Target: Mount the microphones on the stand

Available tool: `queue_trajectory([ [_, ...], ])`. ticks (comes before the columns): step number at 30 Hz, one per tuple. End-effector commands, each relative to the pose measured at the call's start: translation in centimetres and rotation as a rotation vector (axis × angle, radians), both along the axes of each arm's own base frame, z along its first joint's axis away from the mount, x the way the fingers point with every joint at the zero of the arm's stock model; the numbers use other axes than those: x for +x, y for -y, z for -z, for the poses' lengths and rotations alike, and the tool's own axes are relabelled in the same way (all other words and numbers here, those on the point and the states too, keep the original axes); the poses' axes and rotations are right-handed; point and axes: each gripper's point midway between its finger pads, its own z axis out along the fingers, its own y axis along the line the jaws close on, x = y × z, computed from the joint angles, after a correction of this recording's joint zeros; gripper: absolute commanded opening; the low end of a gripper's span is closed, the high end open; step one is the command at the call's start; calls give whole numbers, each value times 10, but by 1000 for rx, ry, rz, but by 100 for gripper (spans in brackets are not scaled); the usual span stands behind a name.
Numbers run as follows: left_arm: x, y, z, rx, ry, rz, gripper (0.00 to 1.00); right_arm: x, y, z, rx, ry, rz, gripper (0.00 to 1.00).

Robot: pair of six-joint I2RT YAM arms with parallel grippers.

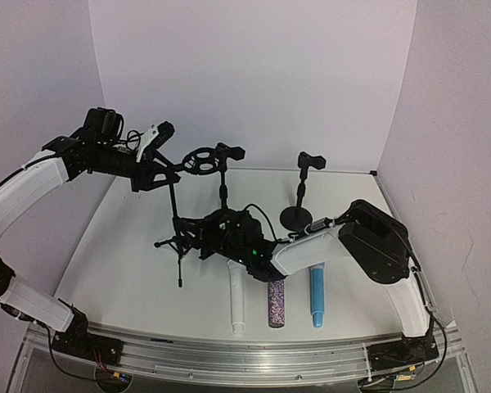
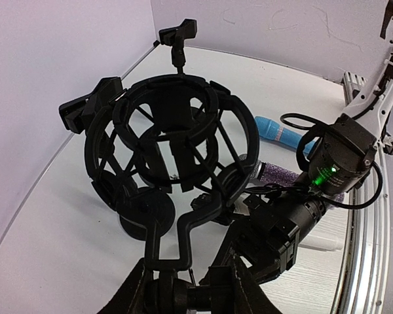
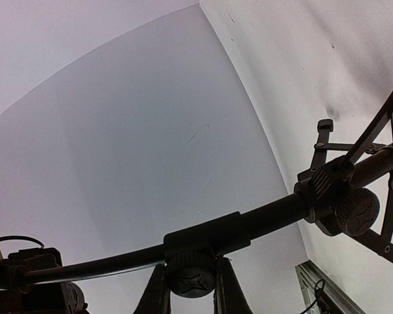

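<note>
Three microphones lie side by side at the table's front: white point(image 1: 237, 301), glittery purple point(image 1: 276, 304) and light blue point(image 1: 317, 296). The black tripod stand point(image 1: 177, 221) carries a round shock mount point(image 1: 200, 160) at its top. My left gripper point(image 1: 162, 170) is raised and shut on the swivel joint under the mount point(image 2: 170, 140), fingers point(image 2: 128, 291) on either side of it. My right gripper point(image 1: 198, 235) is shut on the stand's clamp knob point(image 3: 191, 275), low on the pole point(image 3: 262, 219). The blue point(image 2: 278, 129) and purple point(image 2: 285, 175) microphones also show in the left wrist view.
A round-base stand point(image 1: 297, 217) with a clip point(image 1: 309, 160) stands at the back right. Another clip point(image 1: 228, 152) on a thin pole stands behind the shock mount. White walls close the back and sides. A metal rail point(image 1: 245, 352) runs along the near edge.
</note>
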Motion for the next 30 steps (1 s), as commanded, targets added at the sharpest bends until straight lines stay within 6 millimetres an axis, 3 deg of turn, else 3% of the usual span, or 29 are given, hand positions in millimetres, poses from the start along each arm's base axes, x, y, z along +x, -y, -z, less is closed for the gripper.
queue_trajectory([
  [1, -15, 6, -35, -78, 71, 64, 0, 26, 20, 9, 178, -298, 169, 5],
  [6, -14, 6, -35, -75, 74, 56, 0, 28, 31, 4, 137, -221, 154, 48],
  [8, -14, 5, -34, -71, 73, 53, 0, 30, 36, -9, 118, -156, 137, 56],
  [15, -15, 4, -33, -69, 72, 49, 0, 28, 50, -27, -27, 95, 31, 61],
  [21, -14, 3, -32, -66, 74, 46, 0, 20, 37, -52, -160, 476, -159, 57],
  [24, -14, 3, -33, -68, 76, 46, 0, 12, 55, -54, -380, 793, -111, 55],
  [27, -16, 3, -34, -69, 79, 47, 0, -9, 68, -54, -699, 1184, -48, 56],
  [30, -17, 2, -33, -70, 79, 49, 0, -33, 57, -56, -888, 1562, -98, 55],
])
